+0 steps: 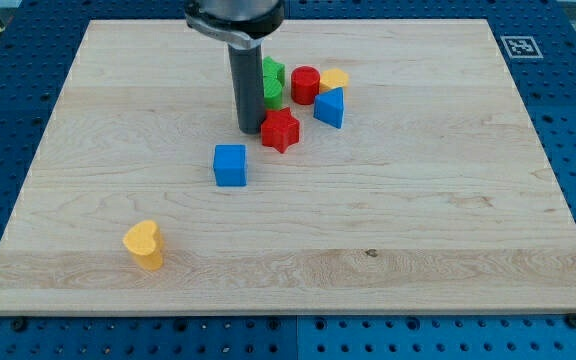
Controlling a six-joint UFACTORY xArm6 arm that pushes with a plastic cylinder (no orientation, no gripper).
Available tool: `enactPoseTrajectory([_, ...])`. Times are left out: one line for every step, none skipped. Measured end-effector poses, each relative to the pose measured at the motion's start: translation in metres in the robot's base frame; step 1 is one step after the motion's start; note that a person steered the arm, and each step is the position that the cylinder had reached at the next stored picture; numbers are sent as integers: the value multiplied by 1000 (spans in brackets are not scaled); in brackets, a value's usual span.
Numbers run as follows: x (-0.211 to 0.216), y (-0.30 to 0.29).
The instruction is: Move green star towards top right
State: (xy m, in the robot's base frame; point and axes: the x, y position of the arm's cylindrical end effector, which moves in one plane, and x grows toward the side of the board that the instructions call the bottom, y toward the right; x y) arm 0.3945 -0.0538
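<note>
The green star (273, 82) lies near the board's top middle, and my rod hides its left part. My tip (249, 131) rests on the board just below and to the left of the green star. It is right next to the left side of the red star (280, 130). A red cylinder (305, 85) sits directly to the right of the green star.
A yellow block (335, 78) and a blue block (330, 107) sit right of the red cylinder. A blue cube (230, 165) lies below my tip. A yellow heart (144, 244) lies at the lower left. The wooden board (448, 200) ends at blue perforated table edges.
</note>
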Motion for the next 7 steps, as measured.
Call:
enactPoseTrajectory([-13, -10])
enactPoseTrajectory([-32, -28])
enactPoseTrajectory([-48, -26])
enactPoseTrajectory([-67, 17])
enactPoseTrajectory([-72, 66])
enactPoseTrajectory([-90, 70])
enactPoseTrajectory([-102, 63])
